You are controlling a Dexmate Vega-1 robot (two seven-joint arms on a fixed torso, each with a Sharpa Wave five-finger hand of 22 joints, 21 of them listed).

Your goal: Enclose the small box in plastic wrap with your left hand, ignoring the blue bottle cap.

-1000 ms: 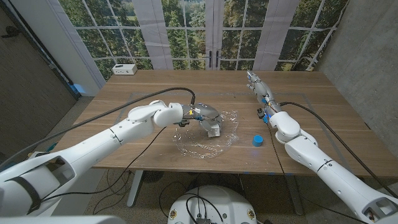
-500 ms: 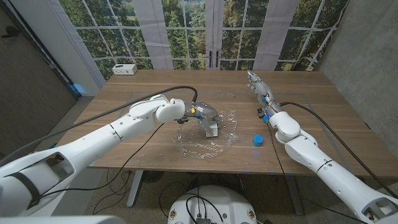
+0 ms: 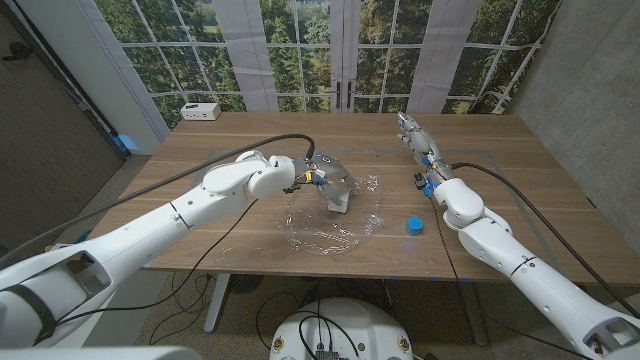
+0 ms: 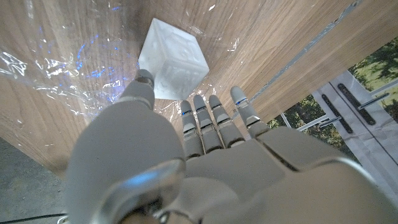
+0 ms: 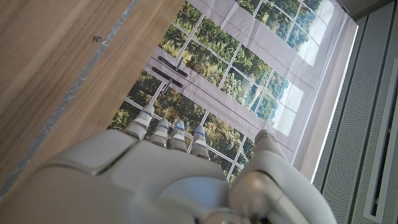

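Observation:
The small white box [image 3: 340,204] stands on a crumpled sheet of clear plastic wrap [image 3: 330,232] at the table's middle. My left hand [image 3: 314,178] is just left of the box and holds none of the wrap, which lies flat on the table. In the left wrist view my left hand [image 4: 205,137] reaches toward the box [image 4: 173,59] with fingers stretched and the thumb tip at the box's near edge, while wrap [image 4: 56,74] glints beside it. My right hand [image 3: 413,139] lies far right with fingers stretched out and nothing in it; its fingers point toward the windows.
The blue bottle cap [image 3: 414,226] sits on the bare wood right of the wrap, near my right forearm. A white power strip [image 3: 201,111] lies at the table's far left corner. The table's front edge [image 3: 300,272] runs just below the wrap.
My left hand has shifted slightly toward the far side. The box has slid a little the same way. The right arm has not moved.

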